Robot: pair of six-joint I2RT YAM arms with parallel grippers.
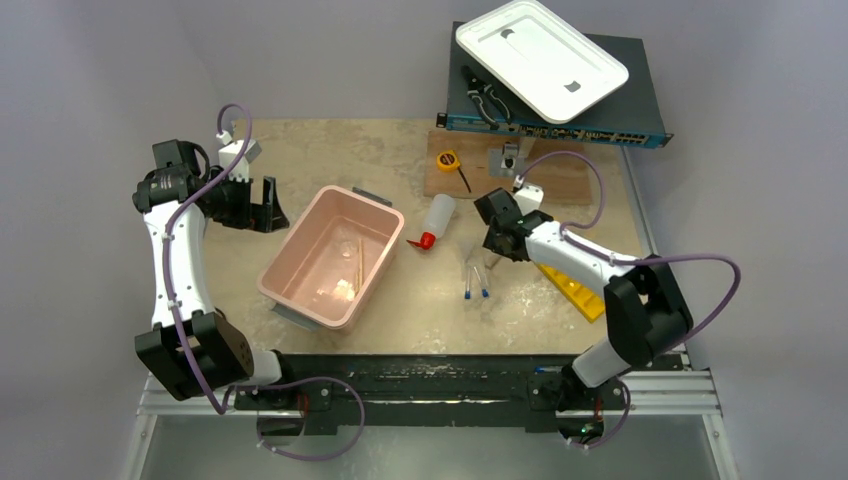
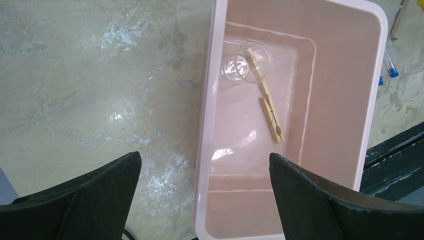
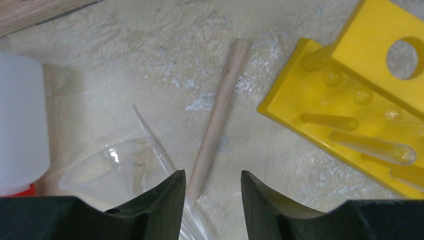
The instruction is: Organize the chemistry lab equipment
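Observation:
My right gripper (image 3: 212, 174) is open with a narrow gap, low over the table, and the near end of a slim wooden stick (image 3: 220, 117) lies between its fingers, close to the left one. A thin clear tube (image 3: 155, 145) lies just left of it. The yellow holed rack (image 3: 360, 100) lies to the right, the squeeze bottle (image 3: 20, 120) to the left. From above I see the bottle (image 1: 437, 220), two blue-tipped tubes (image 1: 475, 285) and the rack (image 1: 575, 290). My left gripper (image 2: 205, 156) is open and empty over the pink bin's rim (image 2: 210, 100).
The pink bin (image 1: 372, 200) holds a wooden peg (image 2: 270, 112) and a clear glass dish (image 2: 250, 62). A yellow tape measure (image 1: 447, 160) lies on a wooden board (image 1: 560, 175). Pliers (image 1: 485, 95) and a white tray (image 1: 540, 55) rest on a black box behind.

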